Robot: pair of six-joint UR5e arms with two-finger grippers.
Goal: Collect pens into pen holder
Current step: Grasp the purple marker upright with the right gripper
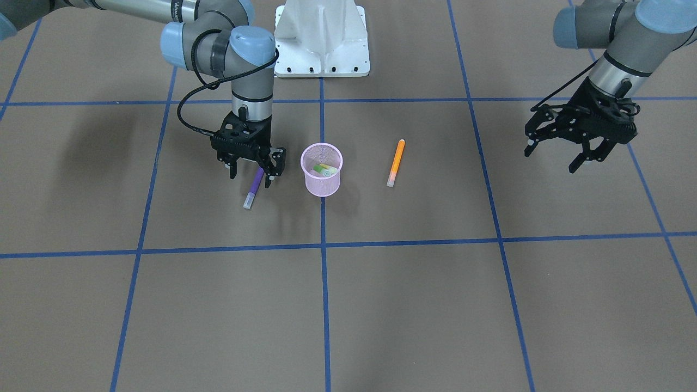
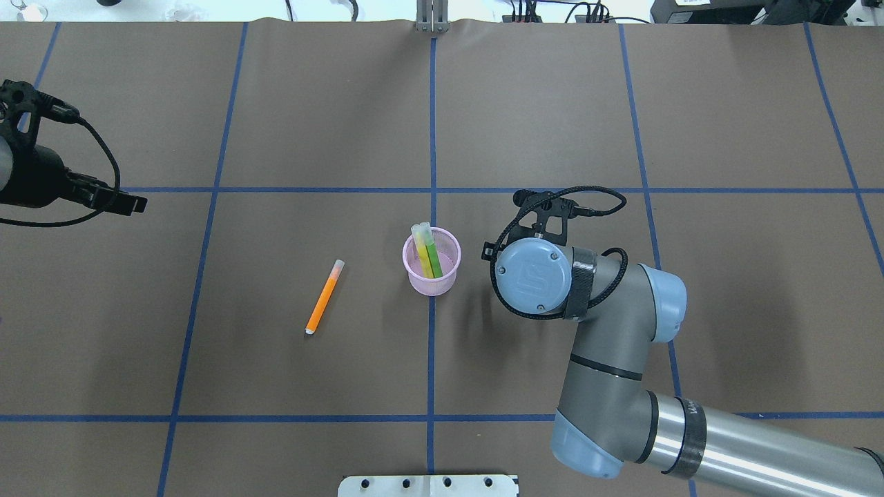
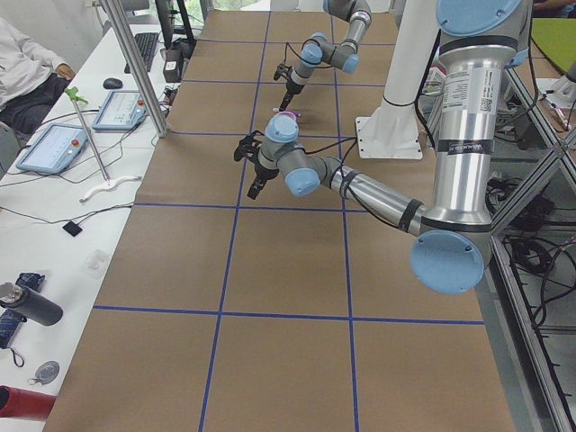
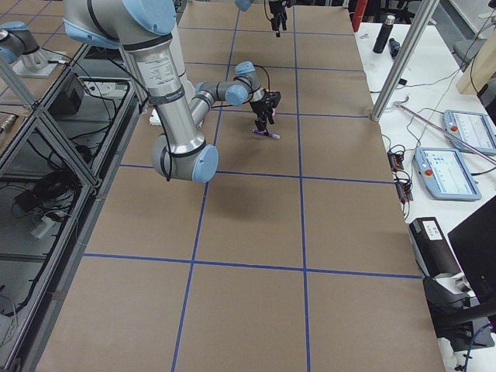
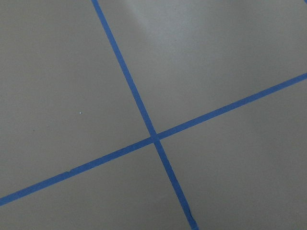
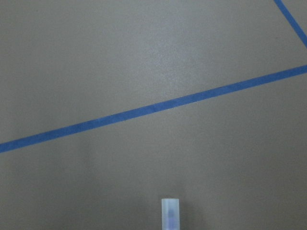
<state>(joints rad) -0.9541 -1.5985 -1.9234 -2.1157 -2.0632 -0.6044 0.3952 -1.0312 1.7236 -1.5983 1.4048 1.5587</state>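
The pink mesh pen holder [image 1: 322, 169] stands upright at the table's middle and holds a yellow pen [image 2: 422, 250] and a green pen [image 2: 433, 255]. A purple pen [image 1: 254, 188] lies on the table beside the holder, on the robot's right side. My right gripper [image 1: 250, 179] is low over its upper end, open, with one finger on each side of it. The pen's whitish cap end shows in the right wrist view [image 6: 170, 213]. An orange pen [image 1: 396, 163] lies flat on the holder's other side. My left gripper [image 1: 555, 155] is open and empty, far off to the side. In the overhead view my right wrist hides the purple pen.
The white robot base [image 1: 321, 38] stands behind the holder. Blue tape lines [image 1: 322, 245] cross the brown table. The left wrist view shows only bare table and a tape crossing [image 5: 154, 139].
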